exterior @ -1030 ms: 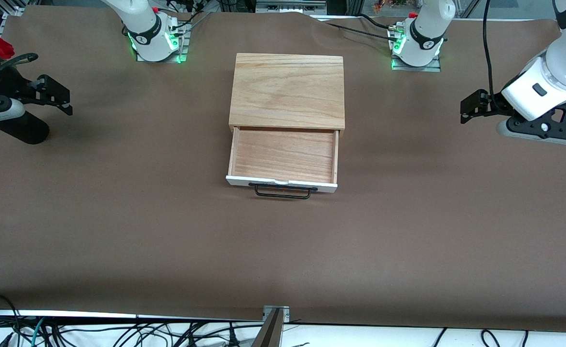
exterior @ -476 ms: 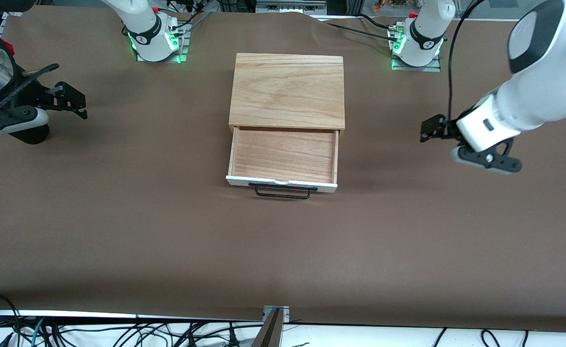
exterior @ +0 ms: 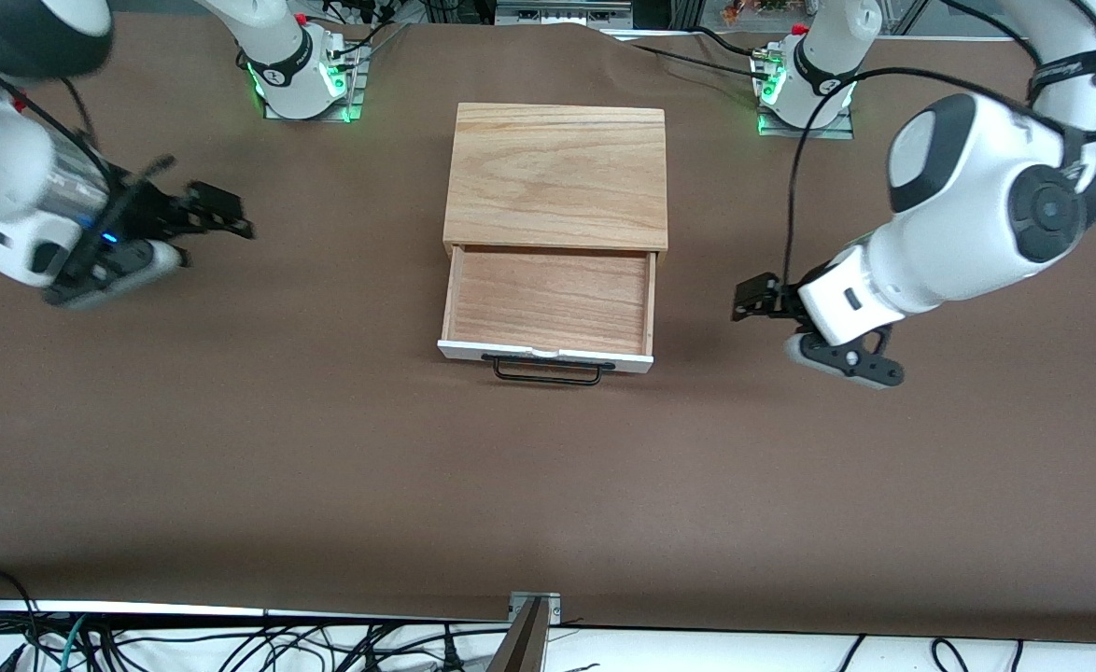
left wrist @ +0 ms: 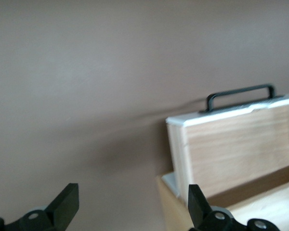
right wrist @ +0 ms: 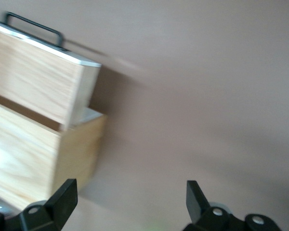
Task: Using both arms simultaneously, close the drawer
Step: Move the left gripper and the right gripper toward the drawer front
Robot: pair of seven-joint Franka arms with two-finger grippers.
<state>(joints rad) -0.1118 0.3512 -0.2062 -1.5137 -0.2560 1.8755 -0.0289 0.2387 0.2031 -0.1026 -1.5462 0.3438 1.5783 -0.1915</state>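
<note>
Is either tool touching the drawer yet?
No, the left tool and the right tool both hang over bare table beside the open drawer.

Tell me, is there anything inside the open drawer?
No. The drawer shows only its bare wooden floor. The part of it tucked under the oak box is covered, so that bit cannot be seen.

- The drawer stands pulled out of its box, on the side nearer the front camera.
- My left gripper hangs beside the drawer, toward my left arm's end.
- My right gripper hangs over the table toward the right arm's end, well apart from the box.
</note>
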